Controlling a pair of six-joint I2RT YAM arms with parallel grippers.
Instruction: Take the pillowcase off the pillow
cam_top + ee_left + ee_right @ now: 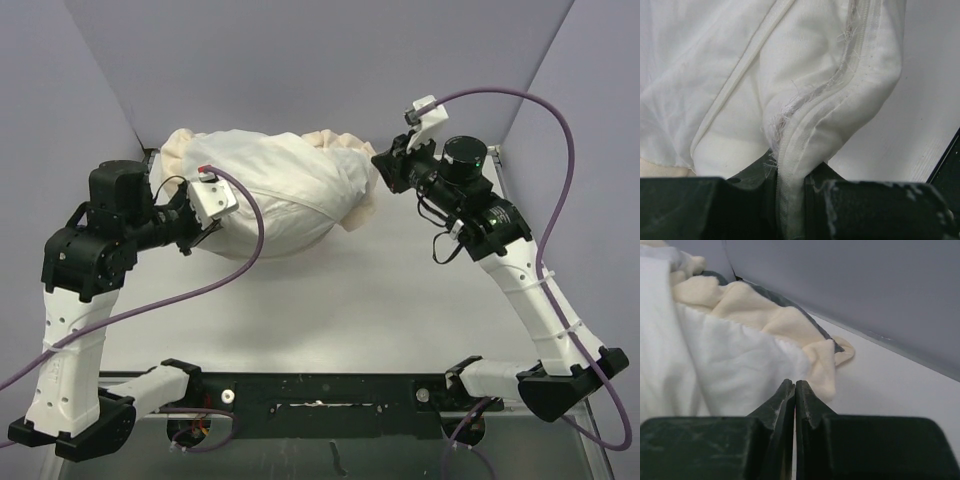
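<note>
Gripping the pillowcase (835, 110) seam, left tool (790, 192); only wrist view shows right tool (795, 390) closed.

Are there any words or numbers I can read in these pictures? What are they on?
None: no word, number or sign can be read in any view.
The pillowcase shows only plain cloth, with no printed tag.
The left gripper and the right gripper carry no labels.
</note>
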